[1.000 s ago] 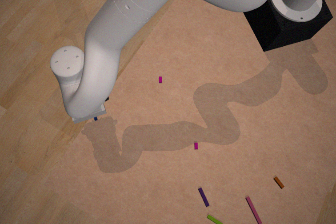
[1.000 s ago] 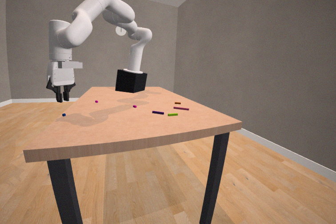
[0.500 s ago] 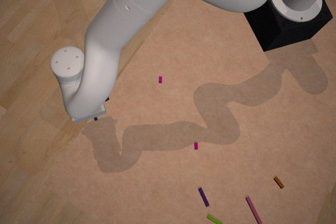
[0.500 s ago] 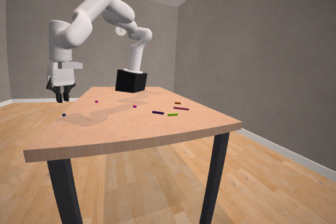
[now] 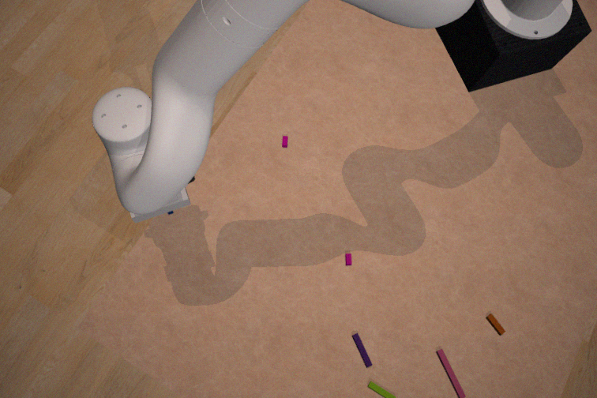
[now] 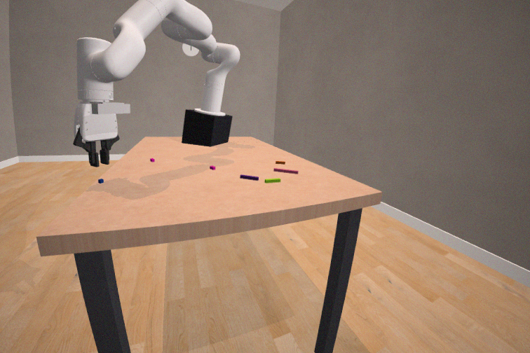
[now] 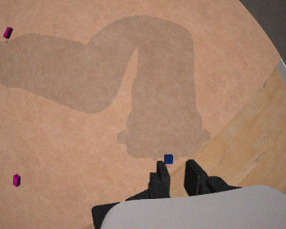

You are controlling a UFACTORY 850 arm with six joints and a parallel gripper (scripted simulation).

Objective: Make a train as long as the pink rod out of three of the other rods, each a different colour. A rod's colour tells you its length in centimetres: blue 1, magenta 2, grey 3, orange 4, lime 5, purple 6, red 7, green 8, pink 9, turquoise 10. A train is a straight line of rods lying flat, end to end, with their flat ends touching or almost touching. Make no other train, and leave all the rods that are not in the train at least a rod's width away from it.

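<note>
Tool partly open above the desk's edge; rods lie apart.
The two-fingered black-and-grey tool is raised above the blue cube-like rod, its fingers narrowly parted, holding nothing. That rod lies near one long edge of the pale wooden desk. One short magenta block-shaped rod lies nearer the same edge than the second short magenta block-shaped rod. Towards the opposite long edge lie the long pink bar-shaped rod, the orange bar-shaped rod, the purple bar-shaped rod and the lime-green bar-shaped rod. All are separate; no train is formed.
</note>
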